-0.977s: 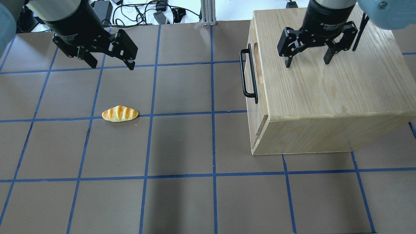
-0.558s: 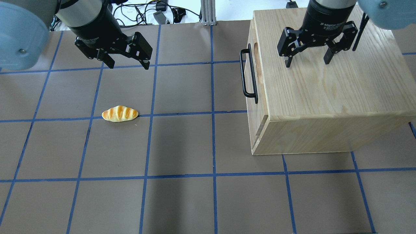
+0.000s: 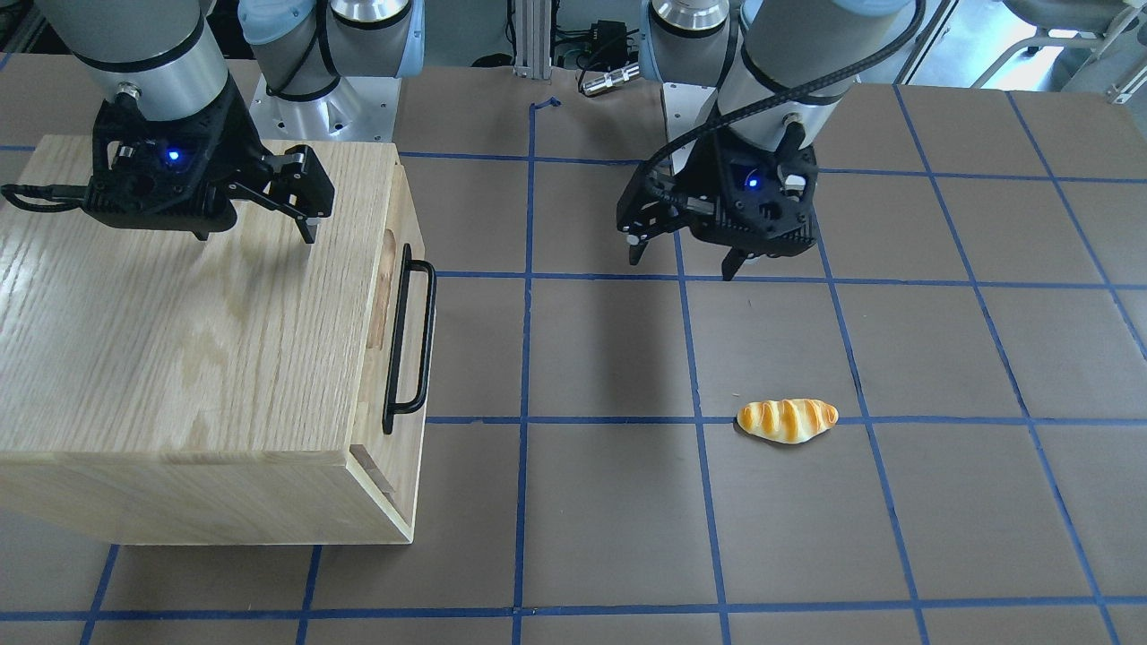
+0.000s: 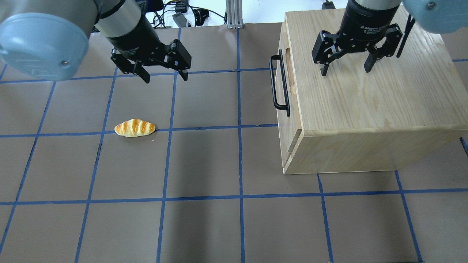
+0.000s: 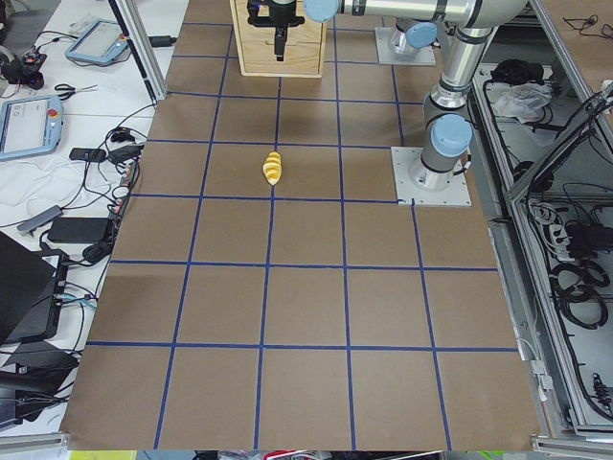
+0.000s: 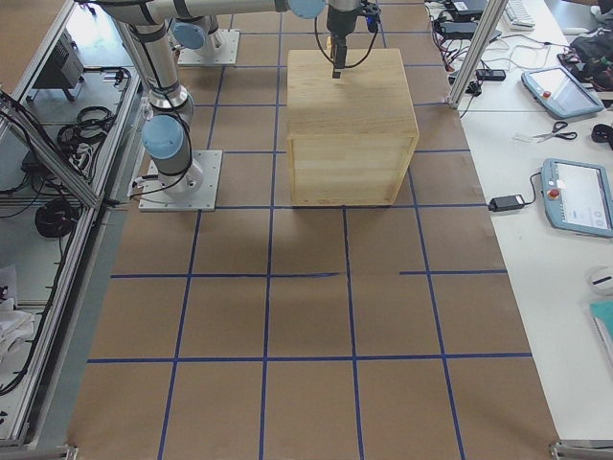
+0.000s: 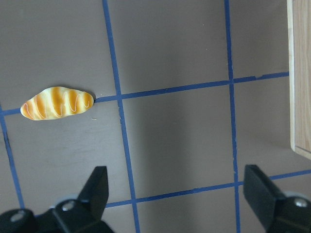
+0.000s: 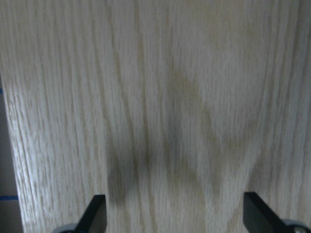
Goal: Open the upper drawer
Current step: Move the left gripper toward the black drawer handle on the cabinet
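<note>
The upper drawer (image 4: 291,91) is a narrow light-oak front at the top of the oak cabinet (image 4: 365,109), facing the table's middle, and looks shut. Its long black bar handle (image 4: 272,82) also shows in the front-facing view (image 3: 426,340), beside an oval recess (image 3: 383,287). My left gripper (image 4: 166,77) is open and empty, hanging over the table well to the left of the handle; it also shows in the front-facing view (image 3: 681,266). My right gripper (image 4: 345,71) is open and empty just above the cabinet's top, which fills the right wrist view (image 8: 170,97).
A toy bread roll (image 4: 135,128) lies on the brown mat in front of the left gripper and shows in the left wrist view (image 7: 57,103). The cabinet's edge (image 7: 301,73) is at that view's right. Cables (image 4: 164,14) lie behind the table's far edge.
My left arm has moved to the right, toward the cabinet, with its gripper still open. The right gripper, the drawer and the bread roll have not moved.
</note>
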Motion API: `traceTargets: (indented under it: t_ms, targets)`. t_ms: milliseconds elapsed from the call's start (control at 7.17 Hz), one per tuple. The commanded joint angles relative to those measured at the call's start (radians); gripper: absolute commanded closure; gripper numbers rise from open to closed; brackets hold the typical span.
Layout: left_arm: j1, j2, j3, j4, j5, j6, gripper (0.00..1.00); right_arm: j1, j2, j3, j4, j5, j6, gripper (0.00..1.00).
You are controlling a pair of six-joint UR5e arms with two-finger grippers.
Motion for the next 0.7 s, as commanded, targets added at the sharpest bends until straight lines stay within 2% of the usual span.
traceTargets:
  t_ms: [0,140,419,558]
  targets:
    - [-0.065,-0.095,-0.001,0.191,-0.134,-0.169,0.0,-0.001,0.0,0.0,0.0,0.0,0.001,0.0]
    - [-0.09,-0.125,-0.001,0.213,-0.223,-0.263,0.0,-0.002,0.0,0.0,0.0,0.0,0.001,0.0]
    - [-0.136,-0.177,-0.001,0.369,-0.24,-0.393,0.0,0.0,0.0,0.001,0.0,0.0,0.001,0.0]
    - [-0.146,-0.2,-0.001,0.374,-0.24,-0.399,0.0,0.0,0.0,0.0,0.0,0.0,0.001,0.0]
